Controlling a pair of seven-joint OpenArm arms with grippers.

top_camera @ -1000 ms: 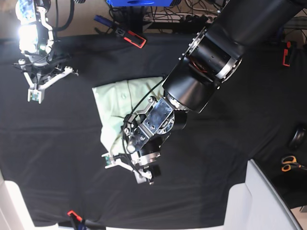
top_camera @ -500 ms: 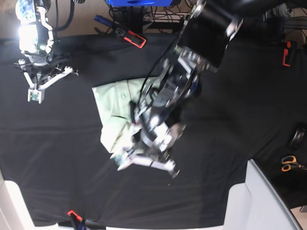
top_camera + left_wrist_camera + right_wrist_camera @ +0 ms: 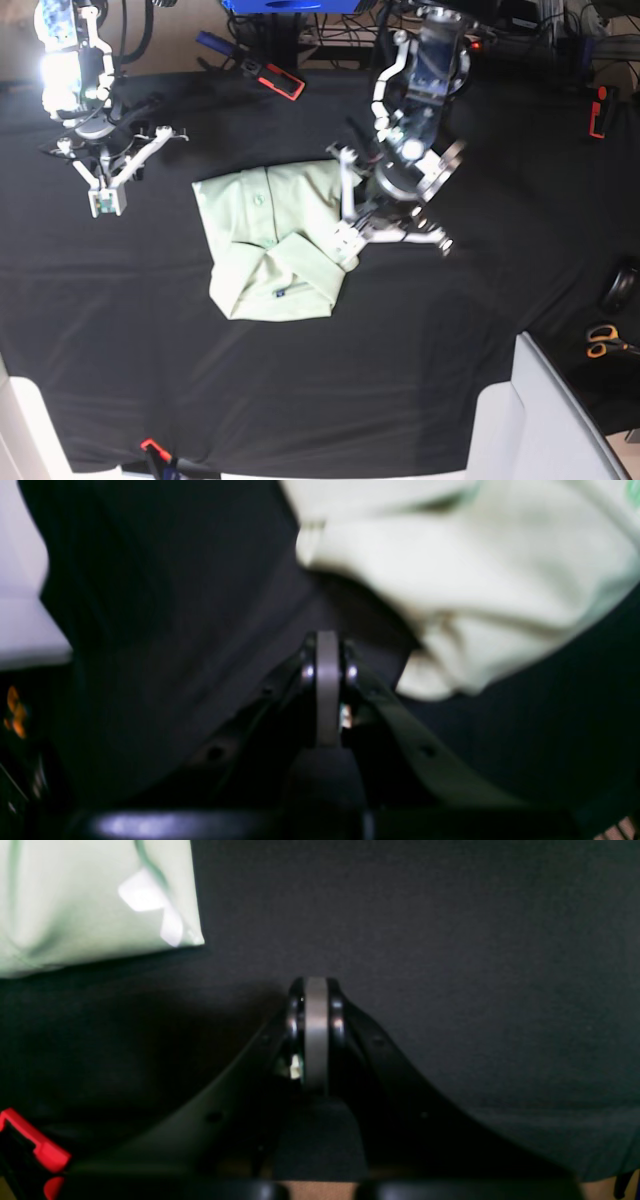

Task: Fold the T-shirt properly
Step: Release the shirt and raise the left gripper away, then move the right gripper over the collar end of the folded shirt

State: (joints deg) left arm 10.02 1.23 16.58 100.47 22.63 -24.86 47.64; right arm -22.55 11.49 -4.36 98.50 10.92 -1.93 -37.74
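T-shirt (image 3: 268,250) lies folded — just beside left claw (image 3: 345,250).

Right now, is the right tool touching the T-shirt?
Apart. The right wrist view shows the right tool shut over bare black tablecloth, with dark cloth between it and the T-shirt corner at upper left.

I see the T-shirt (image 3: 265,240) lying folded up on the black cloth, near the middle. It is pale mint green and soft. It makes a small, chunky bundle, not a neat square. The collar side points down, with a little button on it. One flap is folded over the lower part, and a tiny blue tag shows there.
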